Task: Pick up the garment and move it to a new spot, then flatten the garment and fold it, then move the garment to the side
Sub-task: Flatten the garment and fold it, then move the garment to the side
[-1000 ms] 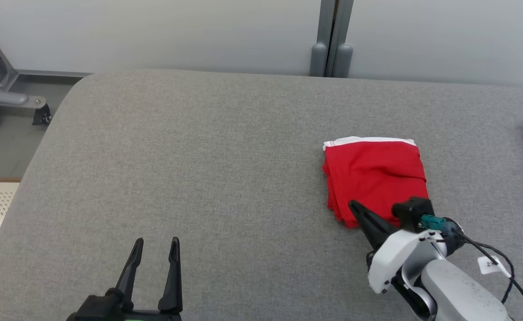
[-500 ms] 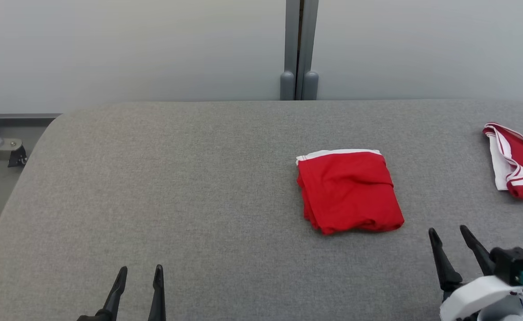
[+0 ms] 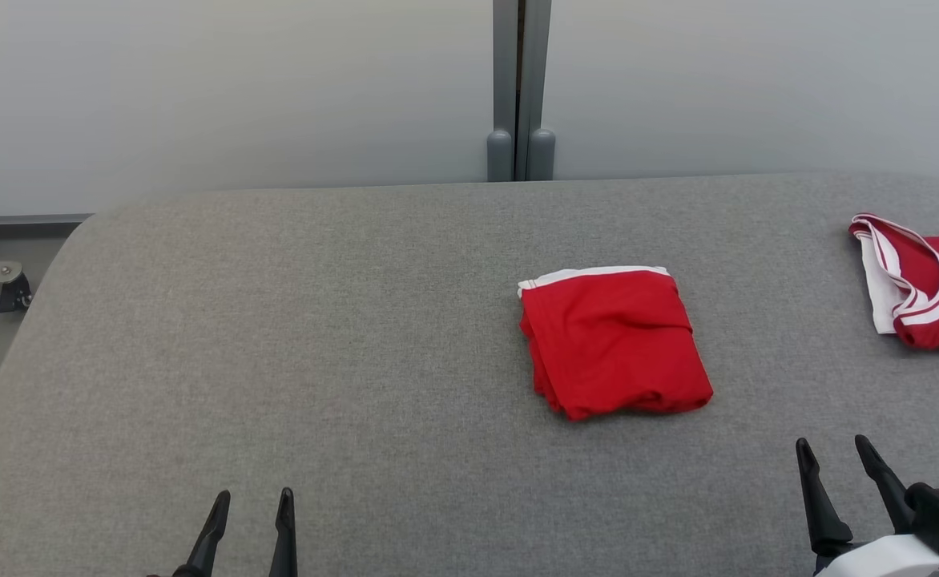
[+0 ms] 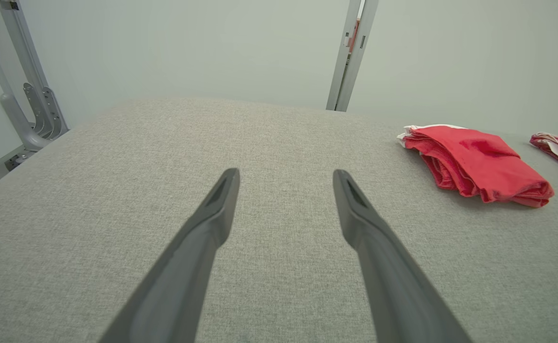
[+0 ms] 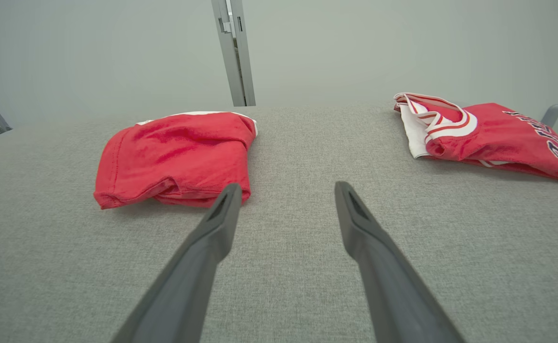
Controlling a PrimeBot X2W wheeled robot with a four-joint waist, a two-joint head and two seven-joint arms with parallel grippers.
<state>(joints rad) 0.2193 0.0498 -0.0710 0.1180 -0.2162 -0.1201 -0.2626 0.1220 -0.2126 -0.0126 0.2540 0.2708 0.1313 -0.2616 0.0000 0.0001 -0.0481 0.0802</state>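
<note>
My left gripper (image 3: 254, 494) is at the lower left of the head view. Its two fingers are spread wide with nothing between them. My right gripper (image 3: 830, 441) is at the lower right, its jaws parted just as wide and also empty. Both point up the view over the grey table (image 3: 317, 320). I cannot tell whether either one touches the cloth top.

The garment (image 3: 614, 340) is a red piece folded into a thick rough square, with a white band along its far edge. It lies flat on the table, right of the middle. It is ahead of my right gripper and to its left, with bare table between its near edge and my fingertips. In the right wrist view its near right corner sits just past the tip of my left finger, and the rest spreads away to the left. It is well apart from my left gripper, ahead and far to the right, and in the left wrist view it lies at the right side beyond both fingers.

A jersey (image 3: 918, 288), red with white stripes and dark letters, lies at the table's right edge. It is ahead of my right gripper and to its right, apart from the garment.
</note>
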